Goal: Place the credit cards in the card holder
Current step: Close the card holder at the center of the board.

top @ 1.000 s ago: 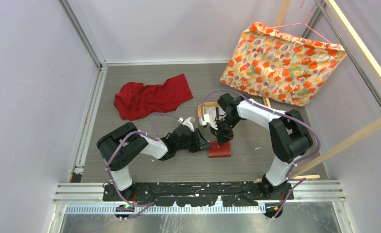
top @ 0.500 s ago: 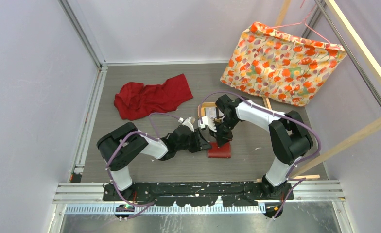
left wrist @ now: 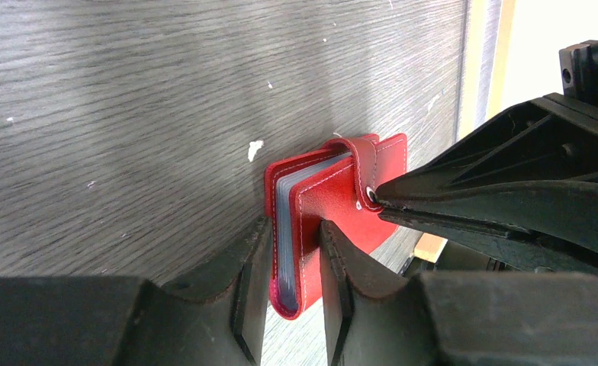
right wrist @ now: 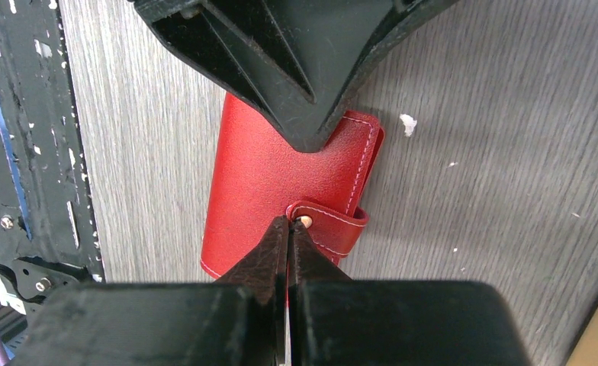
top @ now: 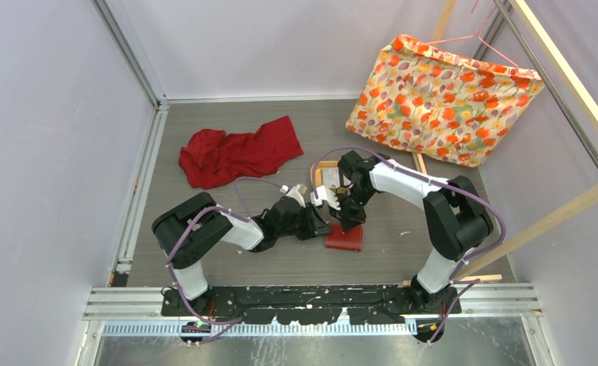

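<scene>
A small red wallet (top: 345,238) sat on the grey wood-grain table (left wrist: 128,114), near the middle, between the two arms. It was folded shut, with its tab (right wrist: 334,223) wrapped round the open edge. Pale grey pocket leaves showed between the covers. Whether it lay flat or was tipped up on one edge could not be told.

The left gripper (left wrist: 294,232) pinched one end of the wallet across its thickness, one finger on each cover. The right gripper (right wrist: 288,225) had its fingers pressed together with nothing between them. Their joined tips touched the metal snap (left wrist: 370,194) on the tab. No loose cards could be made out in any view.

The wallet looked light and would likely slide on the smooth table if pushed without a hold. Its covers looked like soft, slightly glossy leather, so they would probably flex and slip rather than hold firm. The stack of leaves made it springy, and it seemed apt to fall closed again once opened. The firmest place to hold it appeared to be the short end, where both covers and the leaves could be squeezed together, much as the left gripper had it. The tab was thin and floppy, so it would be better caught at its free end beside the snap and peeled away from the cover. The clear pockets looked thin and might crease or catch, so a card would probably need to go in edge first, in line with the slot.
</scene>
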Robot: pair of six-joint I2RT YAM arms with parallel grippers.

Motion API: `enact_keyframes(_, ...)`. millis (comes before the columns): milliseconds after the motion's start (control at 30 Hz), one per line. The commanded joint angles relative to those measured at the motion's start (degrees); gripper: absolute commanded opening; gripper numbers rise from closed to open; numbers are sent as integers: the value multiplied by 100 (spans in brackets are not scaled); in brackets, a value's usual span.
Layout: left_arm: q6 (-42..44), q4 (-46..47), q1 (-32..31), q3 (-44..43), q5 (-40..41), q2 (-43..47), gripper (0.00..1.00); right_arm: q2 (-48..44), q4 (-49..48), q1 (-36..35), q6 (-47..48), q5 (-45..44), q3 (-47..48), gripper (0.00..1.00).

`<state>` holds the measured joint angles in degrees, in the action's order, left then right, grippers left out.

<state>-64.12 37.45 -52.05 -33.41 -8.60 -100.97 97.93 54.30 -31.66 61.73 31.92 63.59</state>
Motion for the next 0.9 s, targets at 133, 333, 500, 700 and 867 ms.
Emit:
enact_keyframes(133,145,-560,-15,161,206,127,31,-165,158,-233,37,-146,-234,1)
enact_keyframes(333,128,-502,-15,240,245,261,33,-209,-51,-364,-140,-378,-385,1)
enact_keyframes(500,111,-476,-15,296,262,368,34,-216,-215,-442,-363,-546,-441,1)
enact_keyframes(700,133,-424,-15,346,235,453,35,-283,-317,-497,-621,-556,-394,1)
enact_keyframes(867,147,-440,-20,269,94,338,35,-306,-313,-513,-744,-461,-335,1)
